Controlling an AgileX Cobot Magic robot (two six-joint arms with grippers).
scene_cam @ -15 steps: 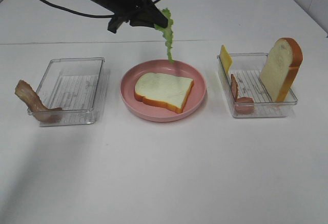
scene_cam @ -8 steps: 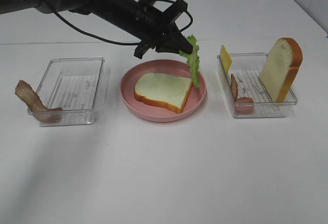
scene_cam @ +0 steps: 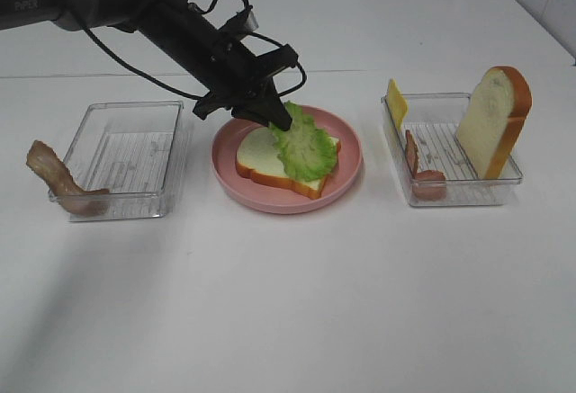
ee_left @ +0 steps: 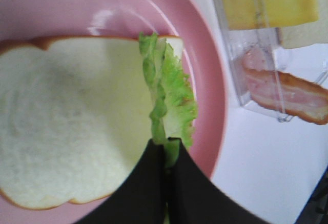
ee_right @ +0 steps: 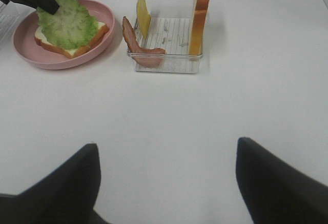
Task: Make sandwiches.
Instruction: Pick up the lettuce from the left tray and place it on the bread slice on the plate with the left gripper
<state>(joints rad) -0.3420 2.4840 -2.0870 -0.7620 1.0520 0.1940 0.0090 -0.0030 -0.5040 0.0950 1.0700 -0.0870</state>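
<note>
On the white table (scene_cam: 288,312) our left gripper (scene_cam: 281,123) pinches lettuce (scene_cam: 304,147) onto the bread (scene_cam: 256,155), right gripper (ee_right: 166,152) spread; bacon (scene_cam: 419,166), cheese (scene_cam: 396,102), top slice (scene_cam: 490,123) remain.

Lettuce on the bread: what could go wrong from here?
The left gripper pinches the lettuce by its edge; if the leaf sticks as the jaws open, lifting away could drag it off the bread. The leaf also lies toward one side of the slice, so it might slip onto the plate.
</note>
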